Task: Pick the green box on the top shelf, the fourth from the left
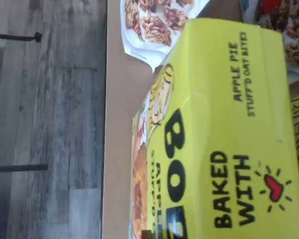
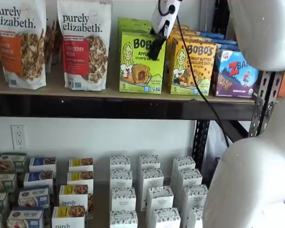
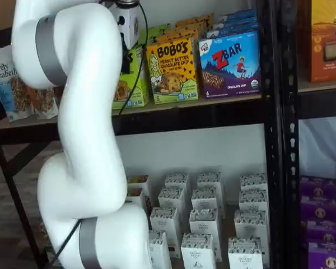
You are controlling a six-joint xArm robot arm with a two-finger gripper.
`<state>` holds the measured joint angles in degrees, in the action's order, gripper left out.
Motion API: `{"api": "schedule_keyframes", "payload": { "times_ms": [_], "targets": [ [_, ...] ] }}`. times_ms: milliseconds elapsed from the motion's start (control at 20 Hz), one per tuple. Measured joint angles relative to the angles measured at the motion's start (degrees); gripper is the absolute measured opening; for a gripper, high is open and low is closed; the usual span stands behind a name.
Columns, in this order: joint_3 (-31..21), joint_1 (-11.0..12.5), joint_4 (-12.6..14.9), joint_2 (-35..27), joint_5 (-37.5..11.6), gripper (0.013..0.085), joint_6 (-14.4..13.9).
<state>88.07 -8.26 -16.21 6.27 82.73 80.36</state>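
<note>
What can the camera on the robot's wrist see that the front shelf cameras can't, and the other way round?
Only the wrist view shows the green box's top panel up close, printed "BAKED WITH" beside a red heart, plus the grey plank floor.

Only the shelf views show the tool at the box's upper right corner, the yellow-orange Bobo's carton, the ZBar carton and the white cartons on the shelf below.

Both show the green box standing on the top shelf.

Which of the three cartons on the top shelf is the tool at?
The lime-green Bobo's apple pie carton; the tool hangs over its front, not the orange Bobo's or ZBar.
</note>
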Motion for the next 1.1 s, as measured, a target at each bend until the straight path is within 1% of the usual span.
{"api": "schedule_keyframes", "payload": {
  "times_ms": [550,600,650,700,750,800,850,900,1100],
  "targets": [
    [0.6,0.1,-0.1,-0.1,0.7,0.0610,-0.1],
    [0.6,0.0,-0.1,-0.1,0.8,0.0570,-0.1],
    [0.6,0.0,0.0,-0.1,0.8,0.0570,-0.1],
    [0.6,-0.1,0.1,-0.1,0.8,0.0530,-0.2],
    [0.5,-0.1,0.2,0.0,0.7,0.0530,-0.2],
    [0.4,-0.2,0.2,0.0,0.7,0.0490,-0.2],
    [0.3,-0.2,0.2,0.1,0.6,0.0490,-0.2],
    [0.2,-0.2,0.2,0.1,0.6,0.0450,-0.2],
    [0.2,-0.2,0.4,0.2,0.6,0.0450,-0.3]
  ]
}}
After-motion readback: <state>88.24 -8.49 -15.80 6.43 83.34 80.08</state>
